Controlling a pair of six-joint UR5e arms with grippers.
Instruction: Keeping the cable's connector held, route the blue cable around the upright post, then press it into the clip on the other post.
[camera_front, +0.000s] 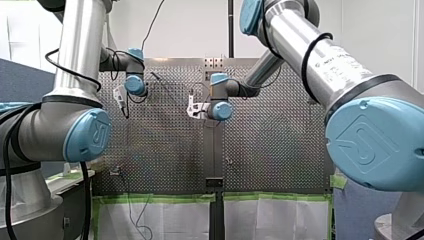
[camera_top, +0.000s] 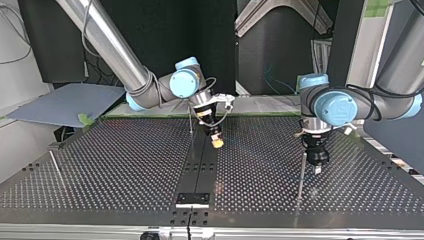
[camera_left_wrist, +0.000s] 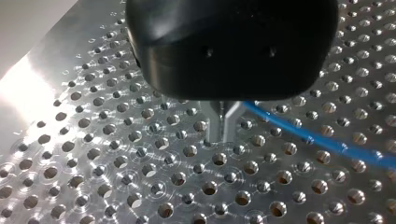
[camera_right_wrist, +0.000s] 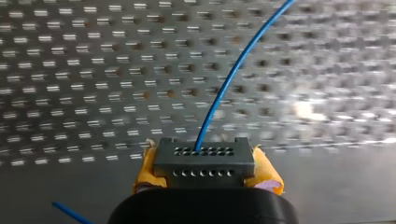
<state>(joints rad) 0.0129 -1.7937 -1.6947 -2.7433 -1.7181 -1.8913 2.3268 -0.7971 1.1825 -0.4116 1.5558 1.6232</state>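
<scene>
The right gripper (camera_right_wrist: 205, 173) has its yellow pads clamped on the grey connector (camera_right_wrist: 204, 157). The cable (camera_right_wrist: 227, 81) leaves the connector's face and arcs away over the table (camera_right_wrist: 70, 93). The left gripper (camera_left_wrist: 223, 125) has its metal fingers drawn together, apparently pinching the cable low over the holes.

In the top view, the left gripper hangs just beside a thin post (camera_top: 302, 172). A second post (camera_top: 191, 122) stands by the right gripper. Which post bears the clip cannot be told.

Procedure: grip the connector firmly, keep light tension, sweep low around the post, and avoid kinks.

Surface: perforated metal with a dark central strip (camera_top: 200, 160) and green tape (camera_front: 155, 198) along one edge. Dark panels (camera_top: 50, 50) stand behind.
</scene>
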